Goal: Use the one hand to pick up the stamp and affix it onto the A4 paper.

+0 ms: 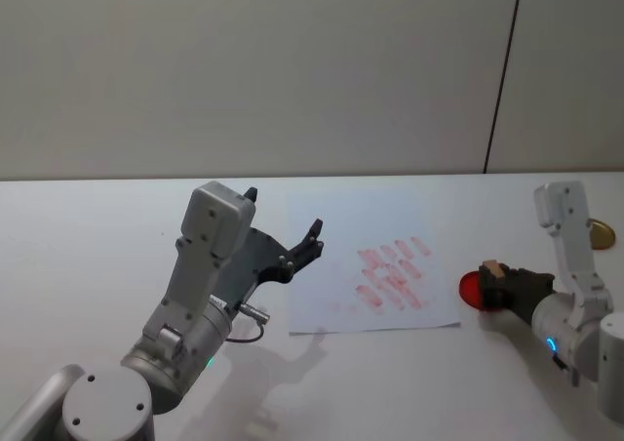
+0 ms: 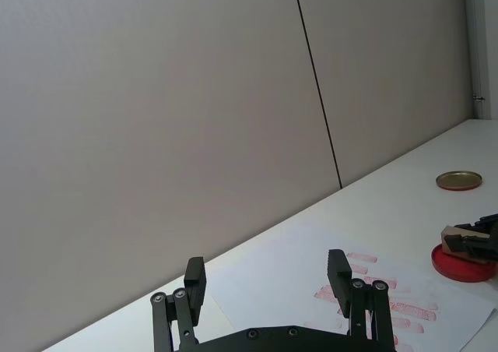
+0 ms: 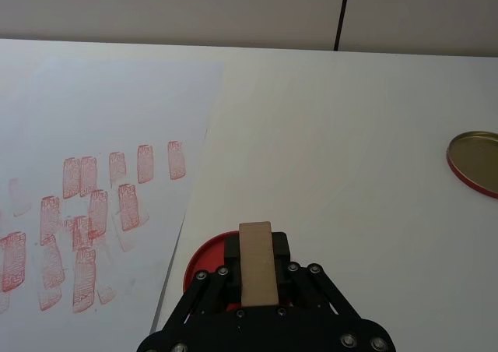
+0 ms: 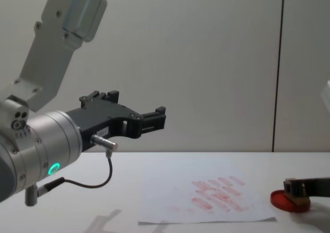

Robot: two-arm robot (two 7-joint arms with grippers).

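holding stamp: r gripper, white tbl, grey wall

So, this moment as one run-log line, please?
right gripper: jaws shut on stamp, at ink pad | left gripper: jaws open, raised | A4 paper: printed

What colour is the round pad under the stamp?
The ink pad is red, clearest in the right wrist view.

No word, number or brand is showing legibly anywhere. The red prints on the paper are appearing as oblong smudges, and whatever lettering they may be carrying is too small and blurred to read, even in the right wrist view.
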